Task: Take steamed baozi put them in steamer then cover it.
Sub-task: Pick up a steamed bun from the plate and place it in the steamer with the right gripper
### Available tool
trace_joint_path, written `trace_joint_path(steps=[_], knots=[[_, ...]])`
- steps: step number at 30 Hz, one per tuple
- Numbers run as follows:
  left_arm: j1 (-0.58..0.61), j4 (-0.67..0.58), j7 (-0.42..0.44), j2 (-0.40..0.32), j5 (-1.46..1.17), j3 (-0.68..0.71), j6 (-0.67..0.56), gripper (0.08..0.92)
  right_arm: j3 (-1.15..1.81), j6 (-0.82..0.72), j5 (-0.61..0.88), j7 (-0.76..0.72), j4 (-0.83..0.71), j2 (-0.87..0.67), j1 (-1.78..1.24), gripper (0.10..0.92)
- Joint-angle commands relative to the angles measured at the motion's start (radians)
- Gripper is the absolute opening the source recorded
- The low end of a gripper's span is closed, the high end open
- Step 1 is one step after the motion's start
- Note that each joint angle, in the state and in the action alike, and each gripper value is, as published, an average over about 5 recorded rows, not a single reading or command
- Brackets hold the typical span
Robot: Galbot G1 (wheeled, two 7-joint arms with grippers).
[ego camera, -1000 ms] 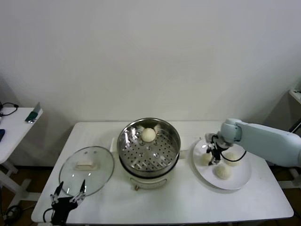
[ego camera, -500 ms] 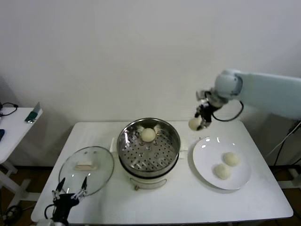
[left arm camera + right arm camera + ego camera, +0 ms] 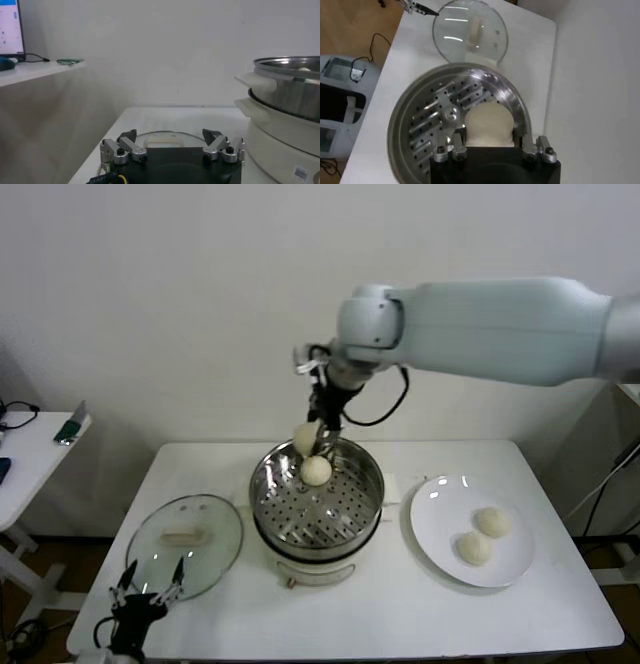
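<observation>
While the right gripper (image 3: 314, 436), jaws clamped on a baozi (image 3: 305, 438), hangs at frame centre over the steamer (image 3: 350, 514), lower beside the seated bun (image 3: 317, 471); left gripper (image 3: 145, 594) idle, jaws open

Right pincer (image 3: 318, 436) clamped, raised; left pincer (image 3: 146, 592) spread, low

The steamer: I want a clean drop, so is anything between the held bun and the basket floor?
The seated bun blocks it. The right gripper holds a baozi over the open steamer, above the bun already inside; the cover lies apart.
</observation>
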Motion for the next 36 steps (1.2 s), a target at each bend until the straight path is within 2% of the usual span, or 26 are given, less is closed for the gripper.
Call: trace_joint_path(steps=[1, 10, 23, 26, 31, 36], knots=[[0.005, -0.001, 0.000, -0.001, 0.001, 0.000, -0.001, 0.823, 0.015, -0.066, 0.041, 0.106, 0.006, 0.135, -0.120, 0.602], [0.008, 0.005, -0.001, -0.002, 0.005, 0.003, -0.003, 0.823, 0.033, -0.112, -0.031, 0.196, -0.086, 0.152, -0.277, 0.602], [0.001, 0.013, -0.001, -0.002, 0.003, 0.003, -0.004, 0.823, 0.033, -0.122, -0.114, 0.220, -0.161, 0.165, -0.364, 0.620], [0.000, 0.011, -0.001, -0.001, 0.002, 0.002, -0.004, 0.823, 0.040, -0.124, -0.112, 0.223, -0.159, 0.167, -0.368, 0.657], [0.002, 0.004, -0.002, -0.002, 0.005, -0.001, -0.004, 0.823, 0.033, -0.115, -0.111, 0.209, -0.139, 0.149, -0.310, 0.782], [0.005, -0.009, -0.001, -0.005, 0.006, 0.000, 0.000, 0.823, -0.031, -0.043, -0.112, 0.102, -0.048, 0.047, -0.147, 0.821]])
